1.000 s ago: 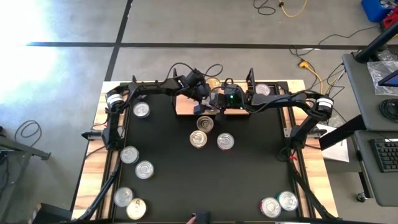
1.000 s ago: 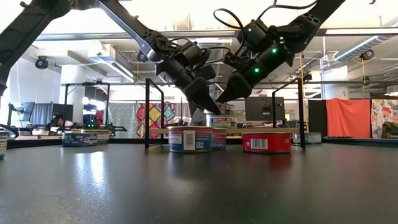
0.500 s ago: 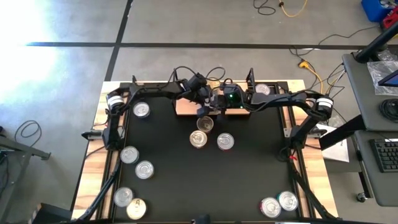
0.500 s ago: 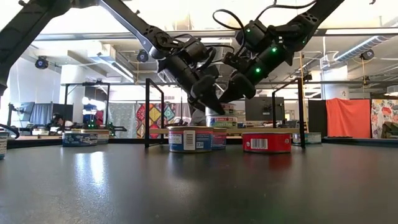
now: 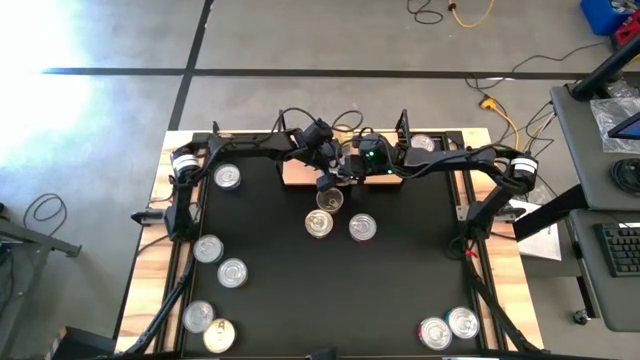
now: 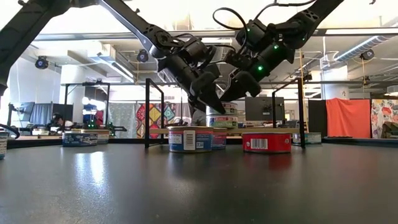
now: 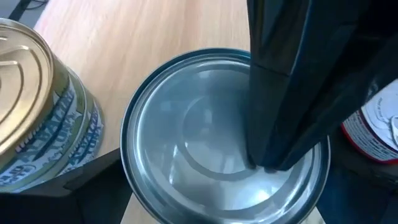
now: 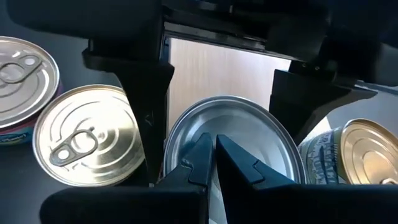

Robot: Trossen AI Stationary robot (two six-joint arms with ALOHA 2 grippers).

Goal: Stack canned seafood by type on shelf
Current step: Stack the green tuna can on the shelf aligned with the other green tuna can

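We're early on, by our read: most tins aren't on the shelf (image 5: 296,172) yet, which sits at the far centre of the black table (image 5: 400,290). Both grippers crowd over it. The left gripper (image 5: 325,180) hangs just over a silver-lidded tin (image 7: 205,155); in the left wrist view one dark finger (image 7: 292,93) crosses its lid, but whether the jaws are apart or clamped we can't tell. The right gripper (image 5: 350,168) is beside it at the same tin; its fingertips (image 8: 134,93) look close together over the middle of the lid, so nearly closed. A gold-lidded tin (image 8: 364,158) w/ blue-white label stands just beside, on the wood. Left to do, as we judge it: three tins near the shelf's front edge, incl. a red-labelled tin (image 6: 266,142) and a blue-labelled tin (image 6: 190,139); one silver tin (image 5: 227,177) far left; four more tins (image 5: 218,290) down the left side; two tins (image 5: 448,327) near right; one tin (image 5: 422,144) far right by the shelf post. So roughly a couple placed, approx. eleven loose; sorting by type barely begun.
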